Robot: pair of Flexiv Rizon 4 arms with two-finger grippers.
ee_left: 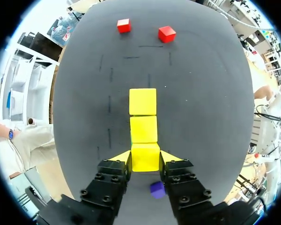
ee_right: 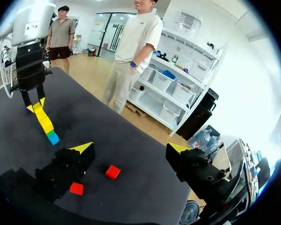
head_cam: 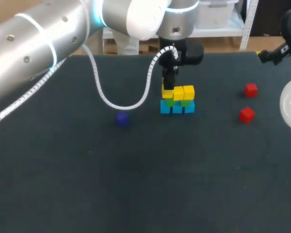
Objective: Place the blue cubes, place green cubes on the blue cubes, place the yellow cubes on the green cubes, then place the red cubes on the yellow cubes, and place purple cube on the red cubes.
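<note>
Operator: Head view first. What is there?

Checker: Near the middle of the table the bottom row is of blue cubes. On them lie green cubes, and yellow cubes are on top. The left gripper stands at the left end of this stack. Two red cubes lie well apart at the right. The purple cube lies alone at the left.

Operator: And the left wrist view?

Checker: It shows three yellow cubes in one line. The nearest yellow cube sits between the fingers and both yellow tips touch its sides, so the jaws are closed on it. The purple cube shows under the gripper, down on the table.

Operator: Right wrist view?

Checker: The right gripper hovers with jaws wide apart and holds nothing. The two red cubes are on the table just under it. The stack is farther ahead, with the left gripper upon it.

Operator: How will a cube handle?

Checker: I judge it light and stiff, with flat, rather smooth faces. Take it squarely by two opposite sides, at the middle. A hold near a corner could turn it. The stack is narrow, so I think the release must be gentle, or the neighbour cubes may shift.
</note>
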